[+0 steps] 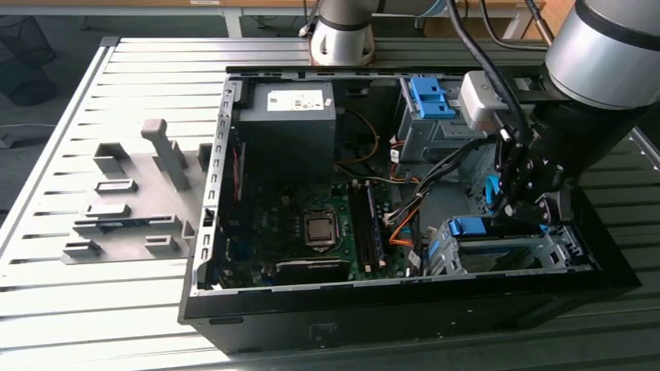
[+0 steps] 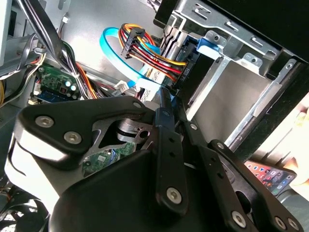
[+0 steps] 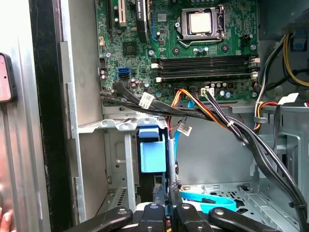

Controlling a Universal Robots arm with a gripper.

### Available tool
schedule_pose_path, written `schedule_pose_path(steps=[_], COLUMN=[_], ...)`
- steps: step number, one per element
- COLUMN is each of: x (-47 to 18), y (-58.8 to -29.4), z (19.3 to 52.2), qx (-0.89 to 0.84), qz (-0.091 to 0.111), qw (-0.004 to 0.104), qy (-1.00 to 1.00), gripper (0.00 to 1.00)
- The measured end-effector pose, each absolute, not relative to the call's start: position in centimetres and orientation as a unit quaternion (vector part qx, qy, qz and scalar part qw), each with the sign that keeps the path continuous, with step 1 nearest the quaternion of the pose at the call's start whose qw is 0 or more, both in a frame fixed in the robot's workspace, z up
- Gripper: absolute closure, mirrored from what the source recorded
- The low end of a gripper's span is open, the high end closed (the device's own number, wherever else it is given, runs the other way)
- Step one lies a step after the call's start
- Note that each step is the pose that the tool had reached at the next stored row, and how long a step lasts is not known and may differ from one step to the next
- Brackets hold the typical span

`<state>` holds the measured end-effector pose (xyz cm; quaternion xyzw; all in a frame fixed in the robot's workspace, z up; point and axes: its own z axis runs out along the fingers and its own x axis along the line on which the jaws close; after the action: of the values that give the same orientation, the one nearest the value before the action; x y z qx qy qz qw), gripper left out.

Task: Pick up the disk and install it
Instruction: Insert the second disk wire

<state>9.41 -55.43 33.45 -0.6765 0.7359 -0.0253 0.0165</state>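
No disk lies flat inside the grey drive bay [image 1: 562,249] at the case's corner on the exterior view's right. In the second wrist view the case's bare grey metal shows between the bay's rails. A blue plastic piece [image 1: 478,226] sits at the bay's inner end, and I cannot tell whether it is carrier or latch. My gripper [image 1: 515,219] hangs just beside that blue piece [image 3: 151,155]. Its fingers are pressed together with nothing between them in both wrist views [image 2: 164,96] [image 3: 171,154].
Red, yellow and black cables [image 2: 154,53] and a light-blue flat cable [image 3: 207,200] run close past the gripper. The motherboard [image 1: 309,224] fills the case floor. A second bay with a blue latch [image 1: 429,97] stands at the back. Grey fixtures [image 1: 124,216] lie on the slatted table. A phone [image 2: 268,175] rests outside the case.
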Motion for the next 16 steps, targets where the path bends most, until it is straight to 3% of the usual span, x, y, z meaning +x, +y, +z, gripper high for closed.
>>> schedule_pose_path(steps=[16], x=[9.42], y=[-55.56], z=[33.05], qx=[-0.676], qz=[-0.025], qw=[0.017], qy=[0.736], gripper=[0.84])
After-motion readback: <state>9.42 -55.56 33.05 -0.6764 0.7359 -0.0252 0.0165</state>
